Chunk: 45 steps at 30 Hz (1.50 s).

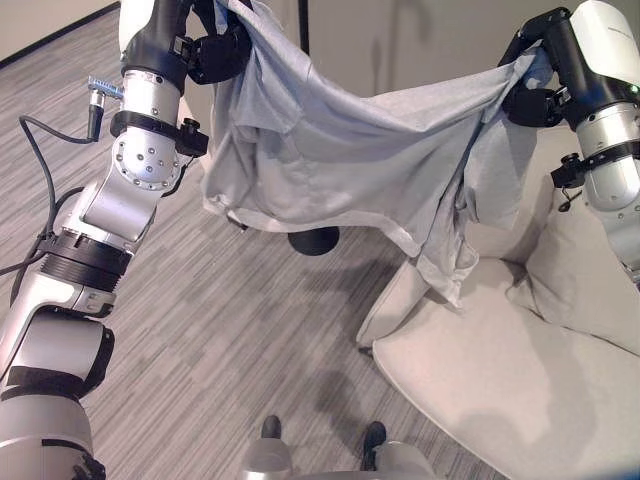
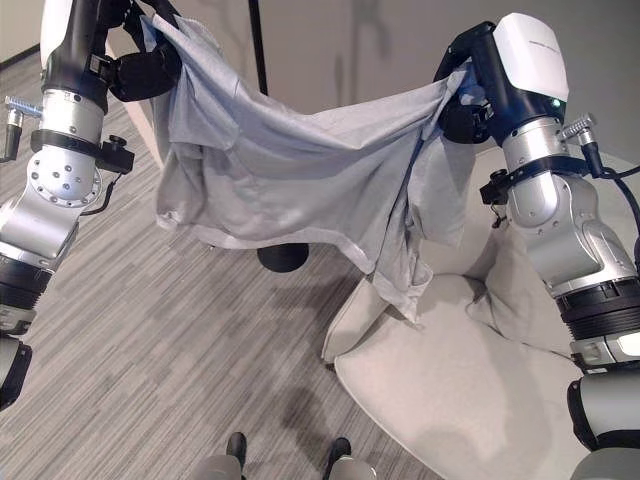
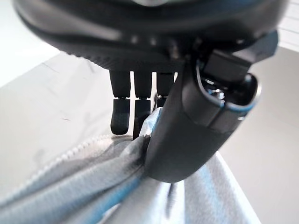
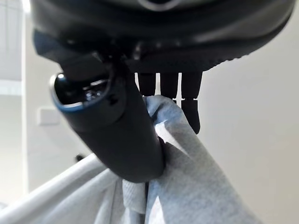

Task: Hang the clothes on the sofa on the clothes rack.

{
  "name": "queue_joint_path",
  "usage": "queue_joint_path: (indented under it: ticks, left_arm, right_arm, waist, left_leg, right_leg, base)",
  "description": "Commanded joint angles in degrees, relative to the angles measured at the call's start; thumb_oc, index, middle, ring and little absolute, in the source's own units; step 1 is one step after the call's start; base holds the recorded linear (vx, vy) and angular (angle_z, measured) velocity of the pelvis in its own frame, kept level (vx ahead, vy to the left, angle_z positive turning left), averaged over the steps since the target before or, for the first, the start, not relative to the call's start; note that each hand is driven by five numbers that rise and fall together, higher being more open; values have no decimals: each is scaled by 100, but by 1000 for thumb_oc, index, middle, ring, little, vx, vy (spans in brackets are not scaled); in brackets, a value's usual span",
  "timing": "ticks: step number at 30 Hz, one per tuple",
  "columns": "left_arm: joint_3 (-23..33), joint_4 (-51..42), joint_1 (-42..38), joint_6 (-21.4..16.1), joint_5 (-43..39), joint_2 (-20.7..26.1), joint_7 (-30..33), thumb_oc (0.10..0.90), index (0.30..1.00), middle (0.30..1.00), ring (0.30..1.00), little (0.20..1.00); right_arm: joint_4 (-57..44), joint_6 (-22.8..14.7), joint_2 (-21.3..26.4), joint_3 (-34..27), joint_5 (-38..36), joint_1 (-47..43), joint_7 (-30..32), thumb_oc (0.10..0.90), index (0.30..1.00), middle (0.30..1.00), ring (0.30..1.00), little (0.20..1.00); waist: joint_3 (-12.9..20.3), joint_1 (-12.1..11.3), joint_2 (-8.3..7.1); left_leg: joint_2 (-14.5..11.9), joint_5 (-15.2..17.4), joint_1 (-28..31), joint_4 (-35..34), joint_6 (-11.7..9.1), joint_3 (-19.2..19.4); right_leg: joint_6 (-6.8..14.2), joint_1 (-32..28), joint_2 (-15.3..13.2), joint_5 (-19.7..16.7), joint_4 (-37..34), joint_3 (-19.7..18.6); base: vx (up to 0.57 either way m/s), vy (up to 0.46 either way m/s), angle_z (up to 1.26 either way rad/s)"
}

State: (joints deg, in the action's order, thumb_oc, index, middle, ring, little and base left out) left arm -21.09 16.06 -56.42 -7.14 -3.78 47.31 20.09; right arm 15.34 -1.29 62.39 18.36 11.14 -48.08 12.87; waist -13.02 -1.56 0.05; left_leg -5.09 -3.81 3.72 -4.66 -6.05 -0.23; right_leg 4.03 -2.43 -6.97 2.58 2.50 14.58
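Note:
A light grey shirt (image 1: 340,160) hangs spread in the air between my two raised hands, above the floor and the sofa's edge. My left hand (image 1: 215,50) pinches one upper corner of it at the upper left; thumb and fingers (image 3: 140,112) close on the cloth (image 3: 93,186). At the upper right, my right hand (image 1: 535,95) grips the other end, its thumb (image 4: 126,140) pressed on the fabric (image 4: 187,177). The shirt's lower hem and a sleeve (image 2: 400,270) dangle over the sofa. Behind the shirt stands the rack's dark pole (image 2: 258,40), with its round black base (image 1: 313,240) on the floor.
A beige sofa (image 1: 480,370) with a loose cushion (image 1: 590,280) fills the lower right. Grey striped carpet (image 1: 220,340) spreads to the left and front. A pale wall (image 1: 420,40) stands behind the rack.

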Motion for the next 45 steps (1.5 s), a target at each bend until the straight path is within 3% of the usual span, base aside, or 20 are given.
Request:
queue_joint_path:
  ticks: [1,5,6,8,10,13,17,19,20,21,22,23,24,26,27,29,32,41,42,45]
  left_arm:
    - [507,33,-547,-388,10,-33,310,400,300,300,300,300]
    - [492,19,-581,-427,-20,-91,302,400,300,300,300,300]
    - [447,68,-647,-420,-48,-42,357,400,300,300,300,300]
    - [437,74,-655,-422,-51,-42,360,400,300,300,300,300]
    - [415,155,-710,-425,-88,10,437,400,300,300,300,300]
    - [294,221,-865,-458,-94,55,550,400,300,300,300,300]
    - [263,207,-936,-465,-68,24,536,400,300,300,300,300]
    - [204,121,-911,-466,-75,14,502,400,300,300,300,300]
    - [113,94,-976,-434,-42,63,508,400,300,300,300,300]
    - [113,94,-976,-434,-42,63,508,400,300,300,300,300]
    - [93,107,-1069,-382,-23,166,454,400,300,300,300,300]
    - [104,104,-1066,-382,-24,172,451,400,300,300,300,300]
    - [140,103,-1068,-386,-20,172,456,400,300,300,300,300]
    - [172,102,-1056,-386,-20,178,455,400,300,300,300,300]
    - [251,-4,-862,-316,180,264,388,400,300,300,300,300]
    - [351,-64,-685,-318,148,291,392,400,300,300,300,300]
    - [483,-179,-707,-437,134,168,425,400,300,300,300,300]
    - [565,-397,-558,-498,98,-9,301,400,300,300,300,300]
    - [629,-626,-535,-622,-37,48,297,400,300,300,300,300]
    - [636,-836,-542,-653,-80,135,295,400,300,300,300,300]
  right_arm:
    - [-82,-207,362,-181,-217,-572,434,400,300,300,300,300]
    - [-137,-213,512,-242,-201,-411,369,400,300,300,300,300]
    - [-161,-230,518,-260,-203,-351,376,400,300,300,300,300]
    - [-162,-232,518,-270,-203,-340,376,400,300,300,300,300]
    - [-157,-286,562,-307,-304,-312,474,400,300,300,300,300]
    - [-226,-314,694,-254,-366,-293,475,400,300,300,300,300]
    - [-235,-243,653,-399,-153,-243,455,400,300,300,300,300]
    - [-324,-177,523,-668,-64,-32,473,400,300,300,300,300]
    - [-388,-173,418,-635,-19,-149,515,400,300,300,300,300]
    - [-388,-173,418,-635,-19,-149,515,400,300,300,300,300]
    - [-489,-219,295,-489,-153,-391,536,400,300,300,300,300]
    - [-493,-215,296,-483,-154,-402,533,400,300,300,300,300]
    - [-494,-270,287,-367,-203,-608,578,400,300,300,300,300]
    - [-463,-277,290,-297,-210,-686,585,400,300,300,300,300]
    - [-243,-229,499,-148,-12,-769,686,400,300,300,300,300]
    - [-177,-209,534,-252,14,-768,599,400,300,300,300,300]
    - [-341,-391,333,-281,-254,-765,650,400,300,300,300,300]
    - [-693,-488,363,-883,-243,-241,681,400,300,300,300,300]
    - [-946,-733,385,-1096,-505,-239,771,400,300,300,300,300]
    - [-1087,-777,582,-1154,-416,-315,826,400,300,300,300,300]
  waist:
    - [637,-178,-384]
    - [647,-103,-387]
    - [694,-113,-401]
    - [711,-110,-399]
    - [738,-96,-426]
    - [832,-101,-332]
    - [1055,-136,-107]
    - [1065,-139,-129]
    - [981,-151,-71]
    - [981,-151,-71]
    - [817,-44,69]
    - [818,-45,84]
    - [770,-56,119]
    - [768,-23,164]
    - [702,4,3]
    - [675,48,-5]
    - [821,-15,-232]
    - [844,80,-310]
    - [665,45,-416]
    - [741,-13,-419]
  left_leg:
    - [514,704,-245,730,170,64]
    - [100,609,-503,767,88,321]
    - [-227,275,-572,435,28,272]
    - [-240,219,-549,348,13,269]
    - [-827,-92,-828,-33,-129,184]
    - [-1231,-375,-1208,-34,-392,-35]
    - [-912,-227,-976,-34,-481,-164]
    - [-437,-103,-784,37,-200,-32]
    - [-99,57,-463,-8,121,148]
    - [-99,57,-463,-8,121,148]
    - [138,199,-214,-34,316,349]
    - [118,184,-230,-34,312,355]
    - [168,215,-177,-34,291,412]
    - [129,195,-196,-34,273,391]
    - [259,390,-42,-34,208,582]
    - [228,289,-73,-32,172,540]
    - [284,391,106,0,149,537]
    - [145,712,62,712,62,565]
    - [164,715,-328,1488,8,276]
    - [191,600,-532,935,51,59]
  right_leg:
    - [152,-345,241,-26,-471,-167]
    - [299,-525,78,-98,-743,13]
    - [340,-515,6,-45,-745,5]
    - [330,-499,21,-44,-743,10]
    - [382,-611,-140,163,-739,-32]
    - [544,-974,-421,356,-750,-94]
    - [834,-1225,-1025,137,-522,-45]
    - [856,-1007,-1572,-570,215,-138]
    - [572,-603,-1868,-1171,960,-131]
    - [572,-603,-1868,-1171,960,-131]
    - [364,61,-1402,-782,1725,-173]
    - [339,89,-1385,-780,1742,-174]
    - [279,229,-876,-168,1438,129]
    - [242,208,-831,-196,1383,172]
    - [239,229,-82,168,419,359]
    - [289,95,-35,42,52,132]
    - [333,-213,128,-395,-661,-101]
    - [297,-469,188,-262,-750,12]
    - [227,-588,144,-161,-750,-114]
    - [269,-548,165,-136,-750,-172]
  base:
    - [-12,82,7]
    - [83,163,25]
    - [130,173,8]
    - [110,136,13]
    - [251,304,13]
    - [309,369,17]
    - [456,624,0]
    - [265,577,-3]
    - [216,575,1]
    - [295,779,-21]
    - [142,382,-28]
    - [250,472,-44]
    - [90,71,-22]
    - [118,10,-20]
    - [135,-48,-10]
    - [211,-89,12]
    - [244,-117,17]
    - [70,-62,1]
    - [132,-61,-4]
    - [162,29,-48]
